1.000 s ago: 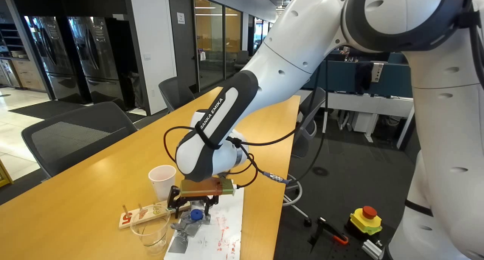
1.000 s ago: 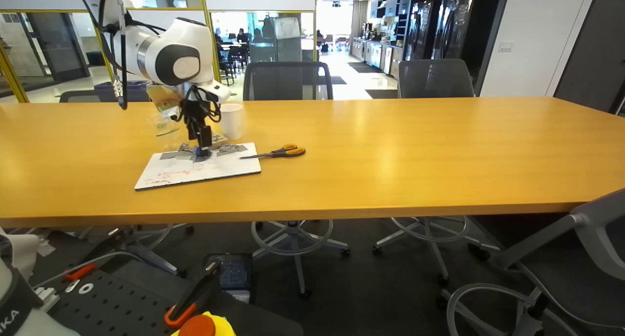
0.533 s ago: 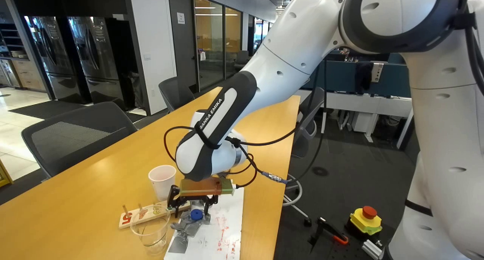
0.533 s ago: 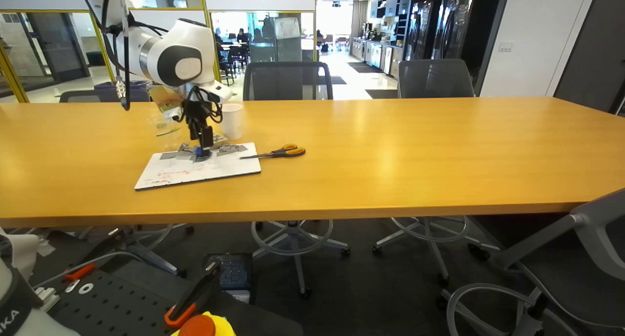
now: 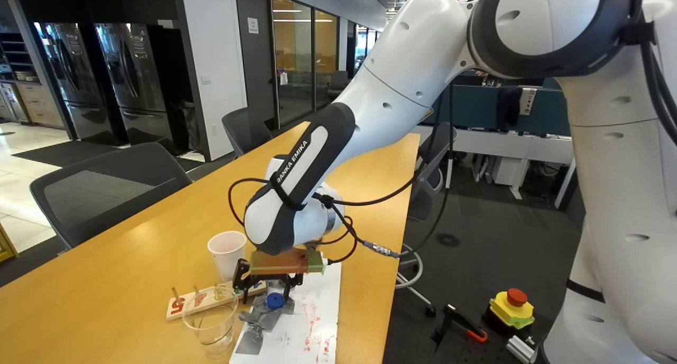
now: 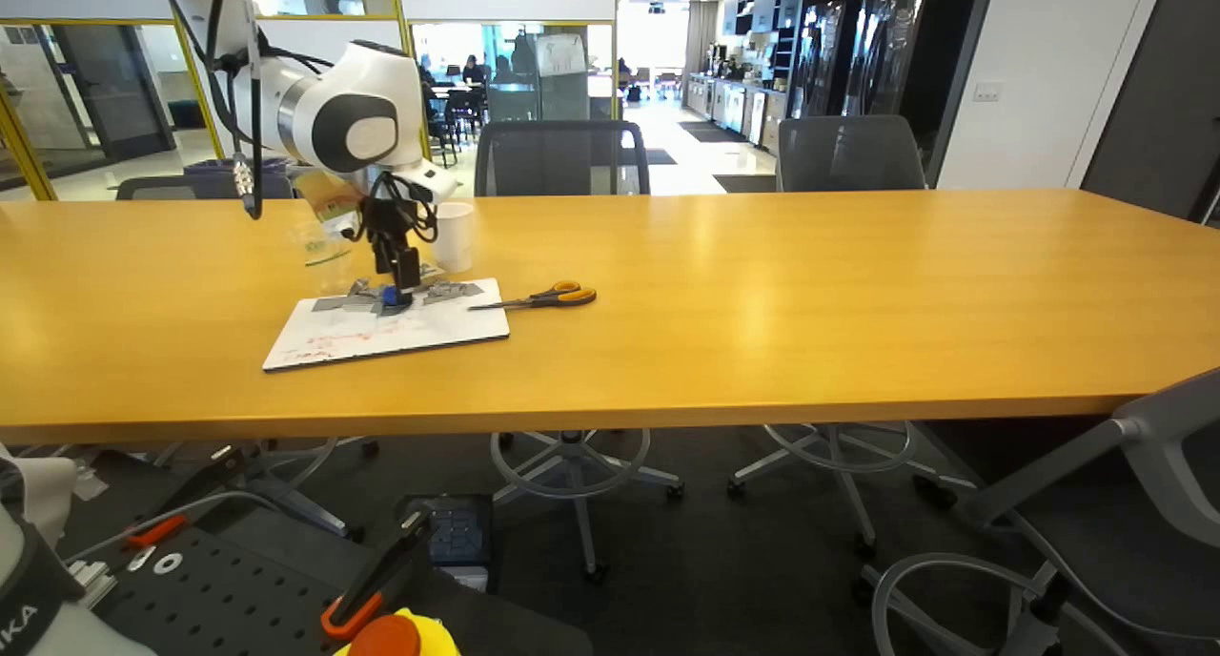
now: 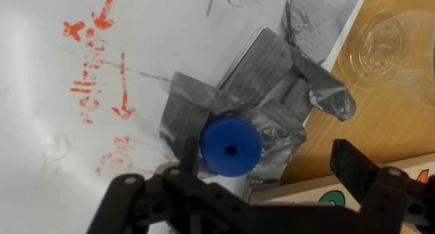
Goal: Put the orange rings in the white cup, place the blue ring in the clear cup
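Claw (image 5: 266, 299) gaping near blue ring (image 7: 242, 141) — clear cup (image 5: 212, 329), white cup (image 5: 227, 255) (inner floor hidden) stand upright.

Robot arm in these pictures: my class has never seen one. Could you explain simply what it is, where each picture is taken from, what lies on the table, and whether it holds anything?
The machine is a robot arm with a two-fingered gripper at its end. Two views come from cameras standing outside it; the close-up comes from a camera on its wrist.

On the table are a white cup, a clear cup, a wooden board with pegs and a whiteboard. On the whiteboard, a blue ring sits amid grey tape, and scissors reach over one edge.

Nothing seems to be held: the gripper's fingers stand apart, and the wrist view shows the blue ring between them, close to one. I can't tell whether they touch.
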Available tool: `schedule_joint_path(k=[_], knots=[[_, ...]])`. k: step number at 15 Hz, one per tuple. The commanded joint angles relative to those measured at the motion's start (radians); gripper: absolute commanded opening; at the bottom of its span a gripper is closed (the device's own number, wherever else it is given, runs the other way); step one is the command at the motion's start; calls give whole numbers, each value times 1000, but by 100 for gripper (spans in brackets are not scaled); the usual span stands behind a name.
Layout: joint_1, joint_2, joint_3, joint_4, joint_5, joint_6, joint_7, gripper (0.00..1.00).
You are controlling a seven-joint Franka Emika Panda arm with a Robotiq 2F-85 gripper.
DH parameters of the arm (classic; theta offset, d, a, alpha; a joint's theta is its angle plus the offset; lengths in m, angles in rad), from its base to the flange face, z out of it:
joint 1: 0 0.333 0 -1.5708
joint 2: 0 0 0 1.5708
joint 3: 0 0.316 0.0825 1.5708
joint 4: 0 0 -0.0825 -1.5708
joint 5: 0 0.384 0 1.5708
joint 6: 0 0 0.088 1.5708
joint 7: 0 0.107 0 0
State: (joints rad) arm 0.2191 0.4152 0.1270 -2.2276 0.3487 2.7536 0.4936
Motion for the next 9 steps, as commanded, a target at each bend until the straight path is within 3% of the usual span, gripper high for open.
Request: schedule_joint_path(k=[1, 8, 9], knots=[[-12, 12, 12, 18, 20, 17, -20, 100], [-15, 9, 14, 14, 25, 24, -21, 100], [-18, 8, 17, 13, 29, 26, -22, 75]])
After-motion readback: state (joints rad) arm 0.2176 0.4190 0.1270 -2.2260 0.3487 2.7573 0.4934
